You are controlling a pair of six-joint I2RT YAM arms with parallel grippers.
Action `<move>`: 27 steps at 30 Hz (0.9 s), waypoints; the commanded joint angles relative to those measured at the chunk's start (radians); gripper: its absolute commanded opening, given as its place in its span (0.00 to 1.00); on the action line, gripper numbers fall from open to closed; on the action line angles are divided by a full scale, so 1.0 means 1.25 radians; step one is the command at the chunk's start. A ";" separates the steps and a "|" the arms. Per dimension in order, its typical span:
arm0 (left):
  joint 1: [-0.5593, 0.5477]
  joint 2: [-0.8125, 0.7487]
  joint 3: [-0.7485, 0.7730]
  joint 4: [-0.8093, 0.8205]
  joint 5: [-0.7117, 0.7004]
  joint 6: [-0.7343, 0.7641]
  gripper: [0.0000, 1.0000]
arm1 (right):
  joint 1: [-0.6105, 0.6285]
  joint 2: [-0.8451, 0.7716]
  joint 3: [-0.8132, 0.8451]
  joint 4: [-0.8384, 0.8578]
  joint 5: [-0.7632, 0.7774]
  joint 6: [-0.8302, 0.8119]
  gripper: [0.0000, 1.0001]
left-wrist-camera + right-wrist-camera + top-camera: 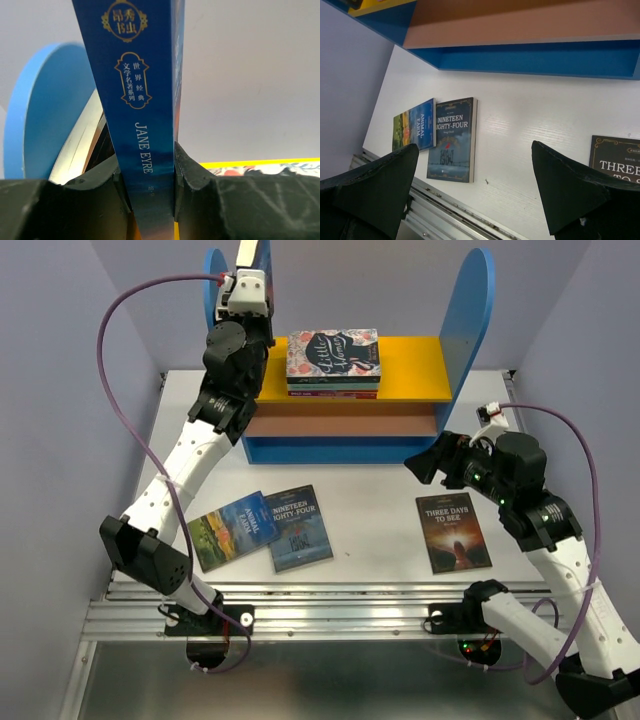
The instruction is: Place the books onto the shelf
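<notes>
A white table point(380, 530) sits boxed in by pale lavender walls point(60, 390), with a small bookshelf point(478, 310) of two tall blue round-topped side panels standing at its far edge. A thin blue paperback titled Jane Eyre point(142, 100) is held upright, spine towards the wrist camera, high beside the left side panel and above the yellow upper board point(410, 375). The left gripper point(247, 272) pinches it, one black finger pressed on each cover. Whether the book touches the shelf cannot be told. On the yellow board lies a floral-covered Little Women stack point(333, 362); below it are the tan lower board point(340, 420) and the blue base point(340, 450). Three more paperbacks lie flat on the table in front of the shelf: a green-landscape Animal Farm point(228, 530) touching a dark blue Nineteen Eighty-Four point(299, 528) at the left, and a dark Three Days to See point(453, 532) well apart at the right. The right gripper point(428, 462) hangs above the table near the shelf's right end, fingers spread wide and holding nothing.
</notes>
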 commanded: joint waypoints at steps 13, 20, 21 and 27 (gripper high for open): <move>0.061 -0.102 -0.209 0.236 -0.012 -0.116 0.00 | 0.005 0.036 0.038 -0.003 0.031 -0.037 1.00; 0.062 -0.133 -0.267 0.243 -0.039 -0.128 0.00 | 0.005 0.032 0.022 0.005 0.015 -0.029 1.00; 0.061 -0.138 -0.273 0.243 -0.042 -0.133 0.00 | 0.005 0.030 0.021 0.004 0.015 -0.027 1.00; 0.061 -0.146 -0.289 0.234 -0.045 -0.163 0.01 | 0.005 0.021 0.017 0.005 0.014 -0.025 1.00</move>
